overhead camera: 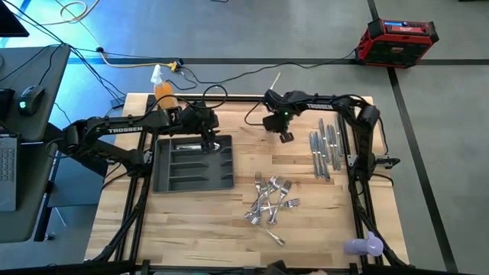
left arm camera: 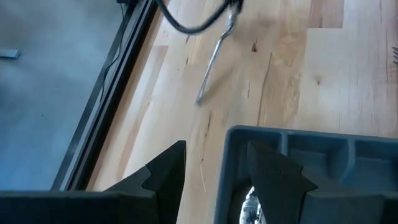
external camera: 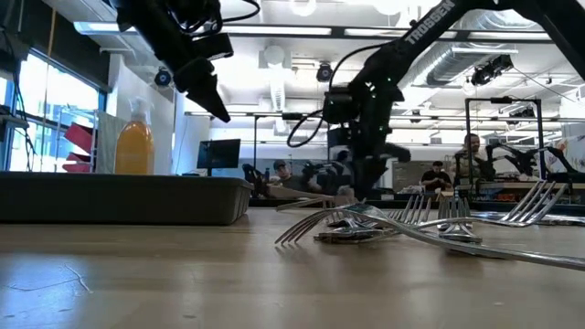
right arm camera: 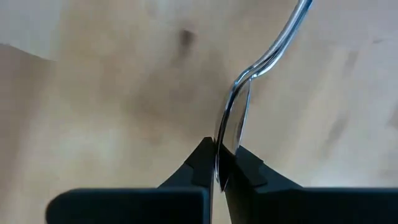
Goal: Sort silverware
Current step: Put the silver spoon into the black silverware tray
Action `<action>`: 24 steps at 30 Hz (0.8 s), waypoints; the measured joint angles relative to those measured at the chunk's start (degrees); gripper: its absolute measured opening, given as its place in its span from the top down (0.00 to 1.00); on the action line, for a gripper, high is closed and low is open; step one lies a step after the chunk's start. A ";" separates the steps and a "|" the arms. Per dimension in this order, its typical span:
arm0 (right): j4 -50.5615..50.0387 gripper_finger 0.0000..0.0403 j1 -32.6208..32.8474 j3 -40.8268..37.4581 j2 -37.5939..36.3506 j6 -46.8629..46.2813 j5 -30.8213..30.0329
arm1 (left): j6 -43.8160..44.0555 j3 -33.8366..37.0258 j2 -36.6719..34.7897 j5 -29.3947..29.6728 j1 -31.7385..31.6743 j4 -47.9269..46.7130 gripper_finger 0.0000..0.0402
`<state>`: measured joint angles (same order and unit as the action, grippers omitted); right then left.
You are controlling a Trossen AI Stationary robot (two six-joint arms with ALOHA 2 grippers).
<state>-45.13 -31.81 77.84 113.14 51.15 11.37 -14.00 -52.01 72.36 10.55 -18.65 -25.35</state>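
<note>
The right gripper (right arm camera: 219,163) clamps a spoon (right arm camera: 236,124) by its bowl, beyond the tray's (overhead camera: 164,177) far-right corner.

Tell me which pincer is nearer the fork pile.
Right. The right pincer, shut on a spoon, hangs just behind the fork pile; the left pincer is farther off, over the tray.

Right hand (right arm camera: 219,168) pinched closed mid-table; left hand (left arm camera: 214,171) parted, hovering at table's left.
</note>
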 joint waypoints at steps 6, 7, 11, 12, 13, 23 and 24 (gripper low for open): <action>-3.90 0.99 -2.31 0.00 0.02 -6.84 10.73 | 0.42 0.00 0.00 -0.17 0.31 -0.10 0.62; -3.79 0.98 -2.89 0.00 0.02 -8.62 11.16 | 0.44 0.00 0.00 -0.17 0.36 -0.06 0.62; -3.66 0.94 -5.52 0.00 0.02 -14.05 12.14 | 0.90 0.00 0.00 -0.17 0.39 -0.10 0.62; -3.66 0.92 -6.13 0.03 0.02 -15.37 12.22 | 0.90 0.00 0.00 -0.17 0.39 -0.10 0.62; -3.66 0.90 -6.83 0.04 0.02 -16.65 12.35 | 0.90 0.00 0.00 -0.17 0.39 -0.10 0.62; -2.16 0.67 -11.96 0.09 0.02 -18.03 12.97 | 0.94 0.00 0.00 -1.14 0.39 -0.12 0.62; -2.08 0.65 -11.79 0.09 0.02 -16.07 12.96 | 0.94 0.00 0.00 -1.33 0.39 -0.12 0.62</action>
<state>-47.22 -43.60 77.93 113.16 35.08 24.33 -13.06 -52.01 72.36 9.21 -18.26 -25.47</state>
